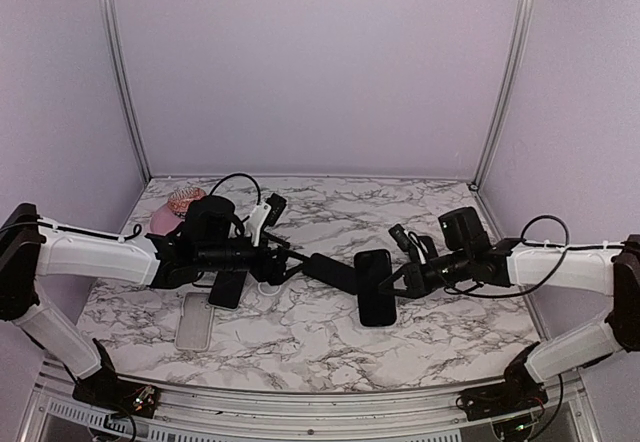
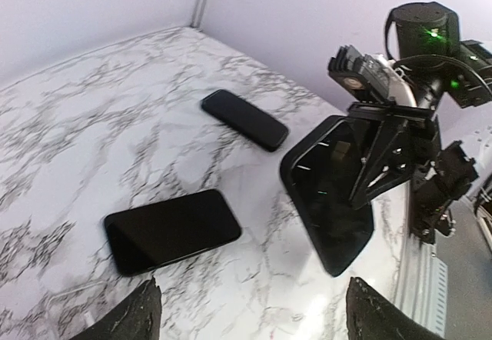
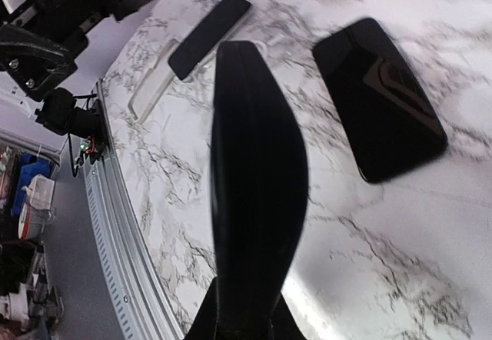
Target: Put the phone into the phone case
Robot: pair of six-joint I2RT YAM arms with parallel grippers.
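The phone (image 2: 173,231) lies just ahead of your open left end effector (image 2: 254,290), long axis across its fingers, by the clear case (image 1: 193,322). The right end effector (image 2: 377,155) grips a black slab (image 2: 330,201).

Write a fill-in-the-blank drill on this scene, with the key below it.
1. The slab clamped in the right gripper is ___ in colour.
2. The left gripper has its jaws ___, with nothing between them.
3. The clear case lies on the side of the ___ arm.
4. The table has a ___ pattern.

Missing words: black; open; left; marble.
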